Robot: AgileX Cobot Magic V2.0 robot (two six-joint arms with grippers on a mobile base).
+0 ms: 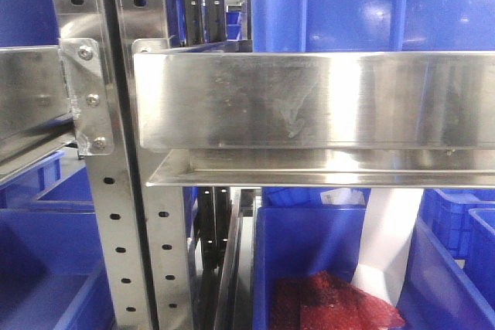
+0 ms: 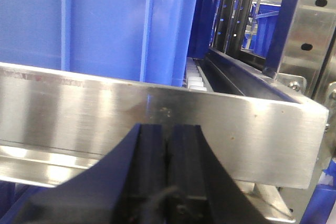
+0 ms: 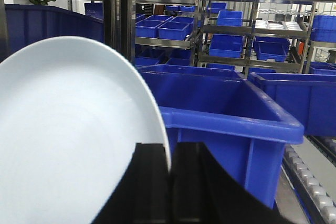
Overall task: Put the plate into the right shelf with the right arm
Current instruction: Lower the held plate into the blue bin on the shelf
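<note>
In the right wrist view my right gripper [image 3: 170,153] is shut on the rim of the white plate [image 3: 68,140]. The plate stands on edge and fills the left half of that view, beside a blue bin [image 3: 220,114]. The right shelf shows in the front view as a shiny steel lip [image 1: 309,98] with perforated uprights [image 1: 116,214]. In the left wrist view my left gripper [image 2: 168,132] is shut and empty, close in front of a steel shelf lip [image 2: 157,119]. Neither arm nor the plate shows in the front view.
Blue bins [image 1: 332,5] stand on and under the shelf. One lower bin [image 1: 309,268] holds red bubble wrap [image 1: 332,303] and a white sheet [image 1: 387,245]. Roller tracks [image 3: 310,187] run beside the bin. More racks with blue bins [image 3: 226,35] stand behind.
</note>
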